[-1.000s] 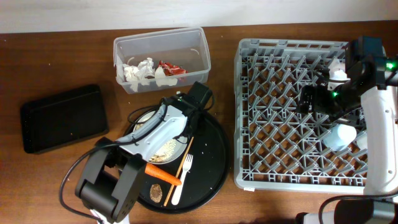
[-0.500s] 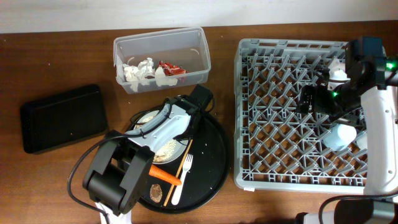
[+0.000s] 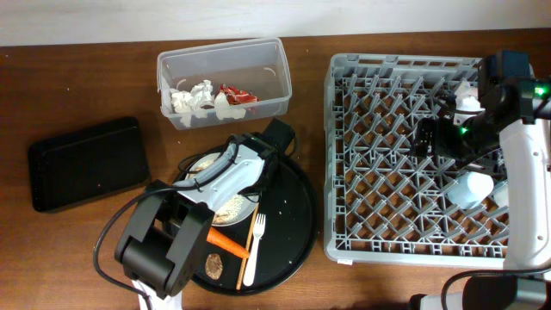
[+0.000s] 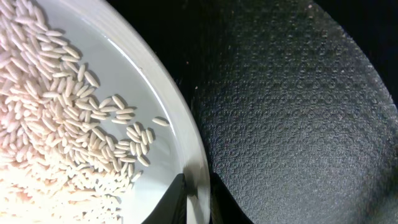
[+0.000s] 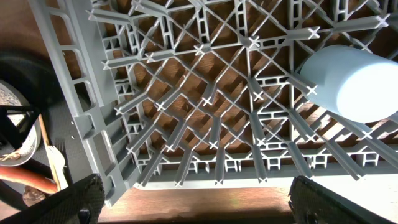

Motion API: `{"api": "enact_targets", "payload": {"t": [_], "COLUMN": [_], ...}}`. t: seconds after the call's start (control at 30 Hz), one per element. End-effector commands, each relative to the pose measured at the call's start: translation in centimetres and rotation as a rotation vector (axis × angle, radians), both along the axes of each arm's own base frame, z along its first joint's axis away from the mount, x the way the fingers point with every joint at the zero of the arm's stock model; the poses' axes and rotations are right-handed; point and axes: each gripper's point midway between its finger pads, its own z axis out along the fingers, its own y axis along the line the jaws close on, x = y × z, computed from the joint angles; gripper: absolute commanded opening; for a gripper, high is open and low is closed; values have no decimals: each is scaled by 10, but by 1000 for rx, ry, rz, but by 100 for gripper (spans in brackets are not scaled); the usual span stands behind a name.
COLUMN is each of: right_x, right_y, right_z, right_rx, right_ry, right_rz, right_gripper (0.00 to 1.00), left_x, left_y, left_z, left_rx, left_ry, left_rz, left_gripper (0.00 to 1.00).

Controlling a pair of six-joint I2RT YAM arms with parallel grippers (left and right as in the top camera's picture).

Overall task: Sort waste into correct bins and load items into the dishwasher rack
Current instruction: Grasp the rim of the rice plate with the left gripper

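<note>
Because rice (image 4: 43, 124) was heaped on the plate (image 4: 134, 68), my left gripper (image 4: 196, 199) pinched only its bare rim, I judged to hold it level, at the round tray (image 3: 293, 224) left of the rack (image 3: 387, 172). My right gripper (image 5: 199, 199) hung spread over the rack, near 1 cup (image 5: 360, 81).

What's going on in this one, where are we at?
The left hand pinches the rim of the plate, which holds rice and sits on the round black tray. A carrot and a fork lie on that tray too. The right hand hangs open over the dishwasher rack, where a pale cup already sits. Napkins and a red wrapper are in the clear tub.
</note>
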Motion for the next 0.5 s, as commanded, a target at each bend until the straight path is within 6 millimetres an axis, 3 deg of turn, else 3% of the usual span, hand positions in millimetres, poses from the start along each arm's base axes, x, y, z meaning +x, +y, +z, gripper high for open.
{"api": "enact_targets", "payload": {"t": [0.0,0.3,0.37,0.47], "right_x": [-3,-3,-3,-3], "right_y": [0,0,0,0], "right_z": [4,4,4,4], "right_rx": [-4,-4,-4,-4], "right_ry": [-12,-11,-10,-11], "right_rz": [-1,-1,-1,-1], "right_gripper": [98,98,99,98], "left_x": [-8,-5,-6,-7], "left_y": [15,28,28,28], "left_z": [-14,-11,-11,-8], "left_rx": [77,148,145,150], "left_ry": [35,10,16,25], "left_rz": [7,6,5,4], "left_gripper": [10,10,1,1]}}
